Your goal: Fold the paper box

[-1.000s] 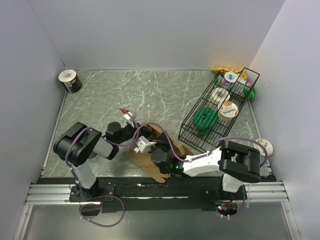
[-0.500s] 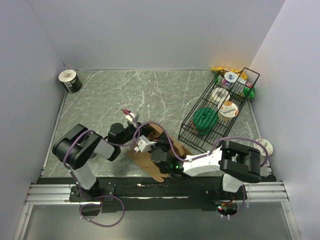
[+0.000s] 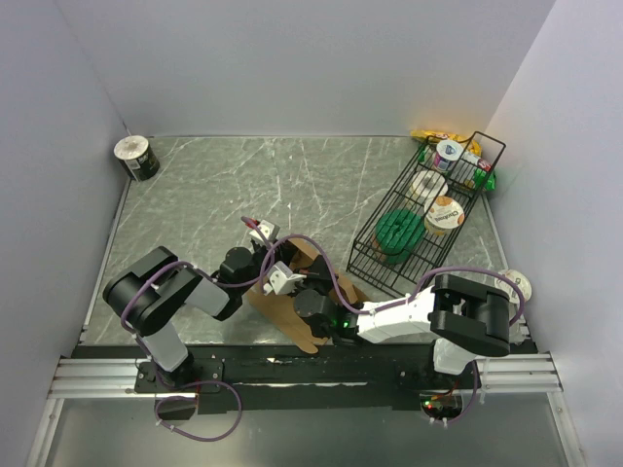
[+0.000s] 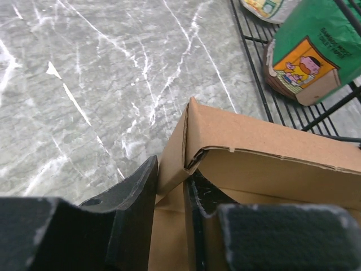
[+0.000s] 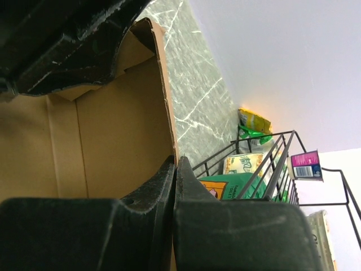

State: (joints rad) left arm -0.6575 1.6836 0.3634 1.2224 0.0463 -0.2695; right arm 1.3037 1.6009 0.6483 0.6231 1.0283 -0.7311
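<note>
The paper box is plain brown cardboard, partly folded, near the table's front middle. In the left wrist view its raised wall has a folded corner flap pinched between my left fingers. My left gripper is shut on that corner flap at the box's left side. My right gripper is shut on the edge of an upright wall of the box; in the right wrist view the two jaws press together on the thin cardboard edge. Both grippers sit close together over the box.
A black wire basket holding a green pack, cups and packets stands at the right, close behind the box. A paper roll sits at the far left corner. A white cup is at the right edge.
My left arm has turned its gripper slightly and closed it on the box's corner flap. The right gripper and the box have barely moved.
</note>
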